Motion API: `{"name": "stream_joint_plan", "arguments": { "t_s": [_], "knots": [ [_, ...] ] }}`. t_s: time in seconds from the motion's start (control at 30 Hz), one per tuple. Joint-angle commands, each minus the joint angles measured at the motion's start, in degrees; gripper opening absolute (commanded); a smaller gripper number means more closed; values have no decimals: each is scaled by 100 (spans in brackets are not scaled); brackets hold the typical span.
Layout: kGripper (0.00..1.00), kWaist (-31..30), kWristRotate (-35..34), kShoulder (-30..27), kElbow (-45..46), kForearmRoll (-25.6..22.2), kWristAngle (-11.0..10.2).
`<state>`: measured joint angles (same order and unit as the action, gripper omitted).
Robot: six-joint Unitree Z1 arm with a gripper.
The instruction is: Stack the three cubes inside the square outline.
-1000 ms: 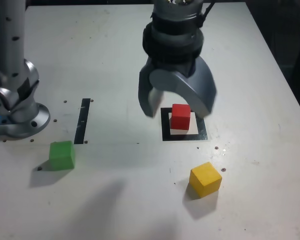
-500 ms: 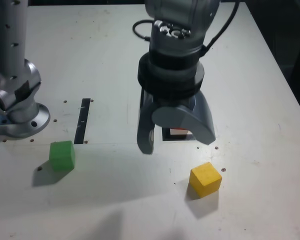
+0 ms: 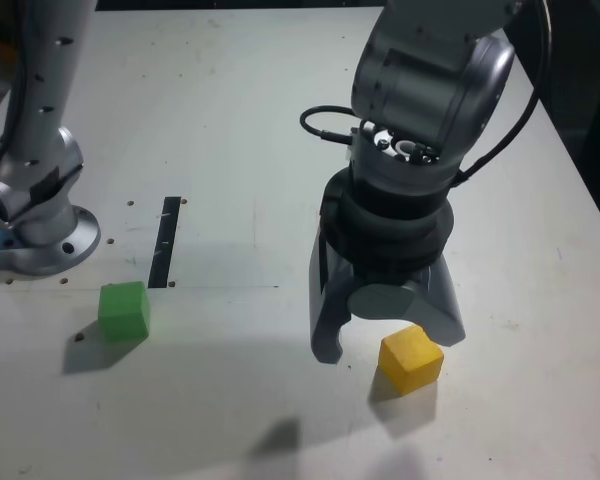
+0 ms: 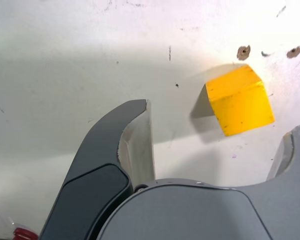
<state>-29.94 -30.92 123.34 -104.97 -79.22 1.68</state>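
Gripper (image 3: 388, 345) jaws stand wide apart with nothing held between them, up near the yellow cube (image 3: 410, 358). That cube sits on the white table (image 3: 230, 400), and it looks a bit crooked next to the jaws. If the arm comes down like this, one finger could bump the cube and push it away (I would turn the jaws a little first). It also looks closer to one finger than the other, so closing might twist it.

Farther off, the green cube (image 3: 124, 312) sits by the black strip (image 3: 165, 243), toward the exterior view's left. The wrist view shows only a tiny green bit at its edge, but it shows the gap between the fingers much better. I can't find the square outline in either view, or be sure of the red cube.
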Motion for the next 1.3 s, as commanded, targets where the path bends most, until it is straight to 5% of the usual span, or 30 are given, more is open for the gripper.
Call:
{"name": "stream_joint_plan", "arguments": {
  "t_s": [0.0,0.47,0.7,1.27],
  "knots": [
    [92,-3,-32,95,-4,-5,-20],
    [92,267,-140,544,-179,406,-138],
    [87,352,-123,840,-285,471,-15],
    [44,411,-143,963,-279,498,28]
  ]
}}
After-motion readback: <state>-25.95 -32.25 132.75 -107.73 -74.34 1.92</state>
